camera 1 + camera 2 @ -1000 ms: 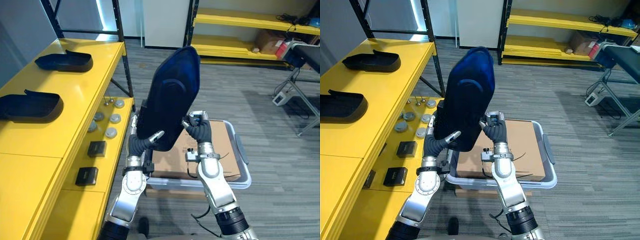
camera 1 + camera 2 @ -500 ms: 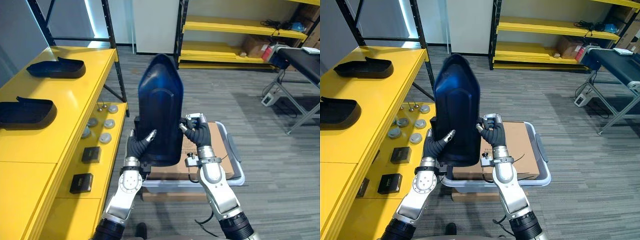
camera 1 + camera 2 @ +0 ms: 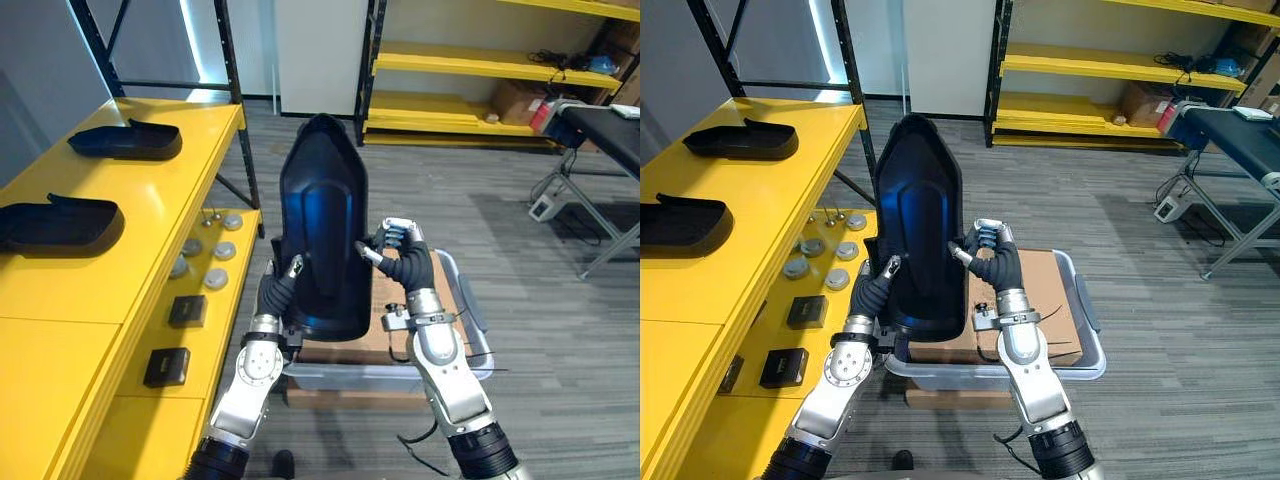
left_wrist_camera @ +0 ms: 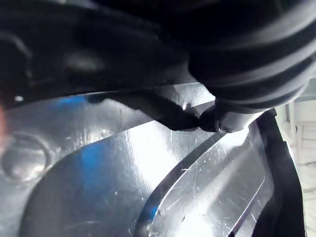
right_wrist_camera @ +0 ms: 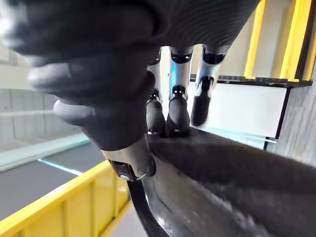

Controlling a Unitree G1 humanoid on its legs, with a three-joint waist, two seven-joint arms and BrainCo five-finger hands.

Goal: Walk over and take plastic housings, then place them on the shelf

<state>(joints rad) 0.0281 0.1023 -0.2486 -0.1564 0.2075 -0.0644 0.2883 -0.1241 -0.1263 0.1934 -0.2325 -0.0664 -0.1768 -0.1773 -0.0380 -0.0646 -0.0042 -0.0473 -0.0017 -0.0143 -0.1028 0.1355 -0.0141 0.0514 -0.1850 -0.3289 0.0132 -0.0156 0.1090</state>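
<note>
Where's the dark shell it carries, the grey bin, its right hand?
plastic housing [image 3: 322,240], left eye view, its middle.
grey bin [image 3: 940,372], right eye view, front rim.
right hand [image 3: 403,258], left eye view, back of hand.

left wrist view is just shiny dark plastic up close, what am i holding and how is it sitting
Observer: A dark plastic housing, standing roughly upright in front of the robot, narrow end up.
Operator: is the right hand on it too
Observer: Yes, the right hand has its fingers curled over the right edge, and the left hand grips the lower left side.
Operator: where's the shelf
Observer: The yellow shelf is on the robot's left, with a nearer housing and a farther housing lying on it.
</note>
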